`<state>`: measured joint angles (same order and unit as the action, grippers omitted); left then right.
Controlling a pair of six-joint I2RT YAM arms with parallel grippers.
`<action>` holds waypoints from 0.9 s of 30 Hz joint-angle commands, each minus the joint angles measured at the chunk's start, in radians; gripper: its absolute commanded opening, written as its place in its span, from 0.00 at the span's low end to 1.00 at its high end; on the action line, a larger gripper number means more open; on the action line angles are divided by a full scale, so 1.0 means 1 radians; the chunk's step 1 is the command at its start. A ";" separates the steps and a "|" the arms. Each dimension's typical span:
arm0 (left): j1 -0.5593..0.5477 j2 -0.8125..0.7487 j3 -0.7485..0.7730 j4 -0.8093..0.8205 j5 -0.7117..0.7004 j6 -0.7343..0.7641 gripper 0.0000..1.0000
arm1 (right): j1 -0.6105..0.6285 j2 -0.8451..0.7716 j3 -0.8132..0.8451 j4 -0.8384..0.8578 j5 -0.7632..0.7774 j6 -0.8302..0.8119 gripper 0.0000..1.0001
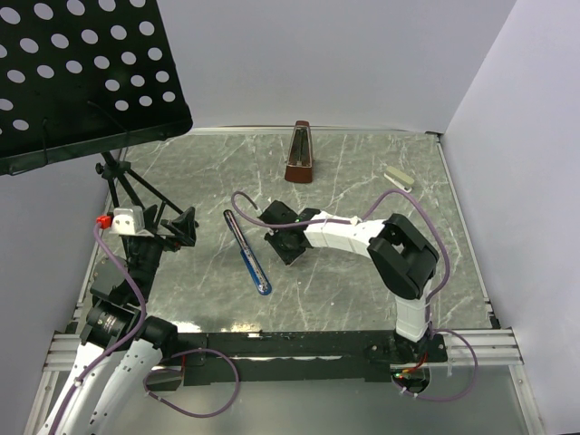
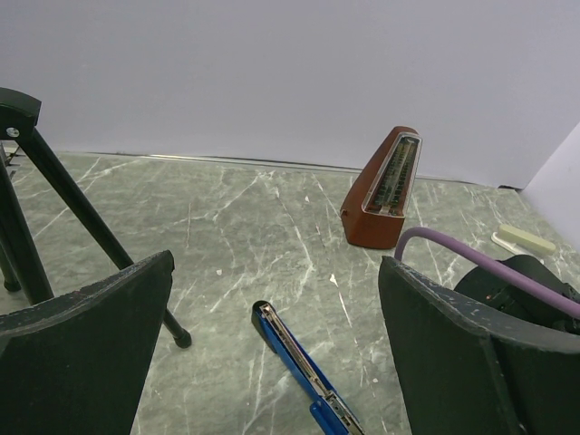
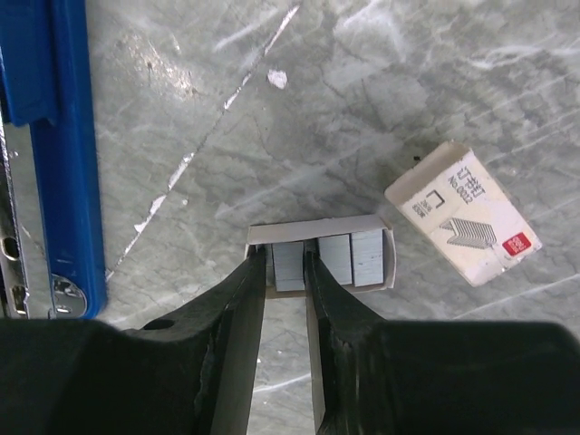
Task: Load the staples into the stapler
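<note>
Silvery-grey staples (image 3: 352,261) sit in their white cardboard tray (image 3: 317,231) on the worktop (image 1: 317,290), right of the opened blue stapler (image 1: 247,252); right fingers (image 3: 231,317) flank one strip, grip uncertain; left fingers (image 2: 91,344) spread. Loading remains.

The right arm (image 1: 399,263) mixes bulky matte-black joint housings with smooth white link shells: one slim shell by the wrist, another next to the base. A purple cable (image 1: 441,249) runs along it in loose arcs. The left arm (image 1: 113,385) has the same white shells and black joints, a second purple cable (image 1: 195,414), and a small white box (image 1: 127,218) with a red tab near the wrist. The left fingers (image 2: 86,358) are broad black plates with scuffed, pale edges. The right fingers (image 3: 222,340) are black and taper to thin tips.
</note>
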<state>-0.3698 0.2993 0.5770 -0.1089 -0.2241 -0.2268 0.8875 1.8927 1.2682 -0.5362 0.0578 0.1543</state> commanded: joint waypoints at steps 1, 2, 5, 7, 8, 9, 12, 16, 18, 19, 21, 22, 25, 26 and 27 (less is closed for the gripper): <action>-0.003 0.014 0.000 0.043 0.019 0.006 0.99 | -0.007 0.029 0.036 0.005 0.004 -0.015 0.31; -0.003 0.014 0.001 0.043 0.019 0.004 1.00 | -0.005 0.032 0.036 0.007 0.005 -0.013 0.30; -0.003 0.014 0.001 0.044 0.017 0.004 1.00 | -0.005 0.026 0.030 0.010 0.010 -0.010 0.23; -0.001 0.014 0.000 0.043 0.019 0.004 0.99 | -0.005 0.013 0.028 0.005 0.016 -0.010 0.20; -0.003 0.014 0.000 0.044 0.019 0.004 0.99 | -0.009 0.008 0.026 0.002 0.022 -0.006 0.18; -0.003 0.012 0.001 0.043 0.019 0.006 0.99 | -0.005 0.000 0.026 0.001 0.025 -0.007 0.18; -0.001 0.009 0.001 0.043 0.019 0.004 0.99 | -0.004 -0.041 0.025 -0.008 0.039 0.001 0.16; -0.003 0.001 0.001 0.041 0.016 0.001 0.99 | 0.004 -0.086 0.037 -0.028 0.066 0.022 0.15; -0.003 -0.005 0.001 0.041 0.012 0.001 1.00 | 0.014 -0.104 0.052 -0.047 0.083 0.037 0.15; -0.003 -0.008 0.001 0.041 0.011 0.001 1.00 | 0.019 -0.109 0.057 -0.050 0.086 0.051 0.15; -0.003 -0.017 0.003 0.037 0.006 0.001 0.99 | 0.033 -0.124 0.069 -0.061 0.109 0.071 0.16; -0.003 -0.020 0.003 0.038 0.005 0.001 1.00 | 0.037 -0.130 0.072 -0.064 0.114 0.092 0.16; -0.001 -0.029 0.003 0.038 -0.004 0.000 0.99 | 0.062 -0.141 0.085 -0.061 0.140 0.140 0.17; -0.003 -0.031 0.004 0.035 -0.007 0.000 1.00 | 0.068 -0.144 0.095 -0.059 0.146 0.151 0.17; -0.003 -0.037 0.004 0.035 -0.009 -0.002 0.99 | 0.079 -0.141 0.102 -0.056 0.155 0.166 0.17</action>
<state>-0.3698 0.2821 0.5770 -0.1093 -0.2256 -0.2272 0.9318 1.8095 1.3128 -0.5877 0.1555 0.2428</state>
